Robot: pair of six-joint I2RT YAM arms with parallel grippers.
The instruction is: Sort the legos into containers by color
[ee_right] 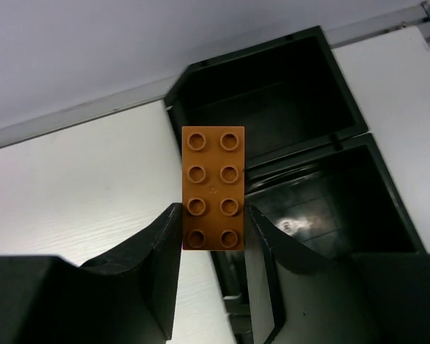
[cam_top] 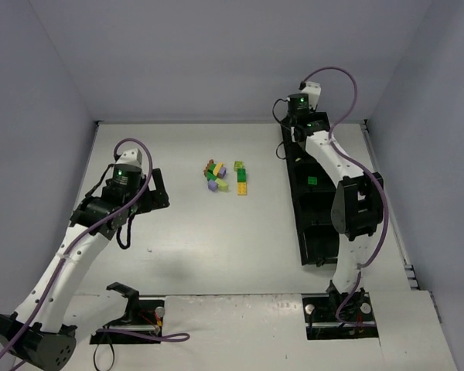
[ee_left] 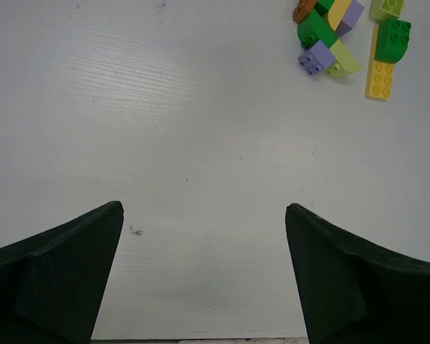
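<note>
Right pincer (ee_right: 213, 228) clamped on orange-brown brick (ee_right: 213, 179), long axis pointing ahead. Brick hangs over tray (ee_right: 312, 149) left wall, so end compartment (ee_right: 272, 107) lies ahead-right. Left pincer (ee_left: 204, 208) jaws wide apart, holding nothing. Loose legos (ee_left: 337, 36) on surface (ee_left: 165, 129), ahead-right.

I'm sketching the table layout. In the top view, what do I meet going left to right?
Left hand, open → pile of legos → black tray. The right hand, shut on an orange-brown lego, hangs over the tray's far end, so it has no clear place.
</note>
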